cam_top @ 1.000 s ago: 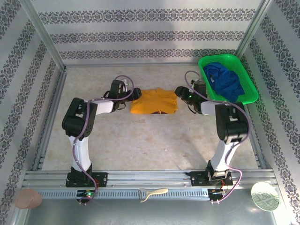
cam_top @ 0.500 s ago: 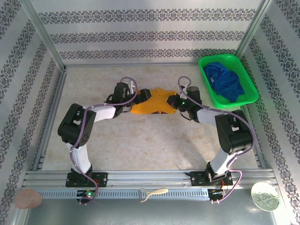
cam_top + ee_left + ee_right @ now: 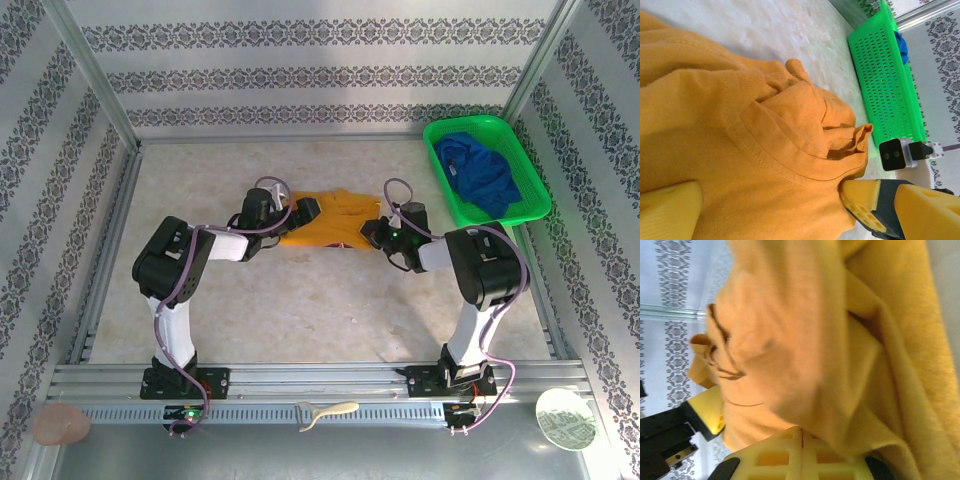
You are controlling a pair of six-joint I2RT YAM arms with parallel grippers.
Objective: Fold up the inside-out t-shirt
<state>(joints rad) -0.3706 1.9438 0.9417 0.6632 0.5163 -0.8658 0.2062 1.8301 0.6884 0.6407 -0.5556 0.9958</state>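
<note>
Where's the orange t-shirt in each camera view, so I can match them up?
Top external: t-shirt at centre.
Left wrist: across left and middle.
Right wrist: across most of the frame.
Shared landmark: patterned wall, behind in top external, at left wrist's right edge, right wrist's left edge.

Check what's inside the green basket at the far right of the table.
A dark blue garment lies bunched inside the green basket, covering most of its floor. Anything that may lie under the cloth is hidden.
</note>
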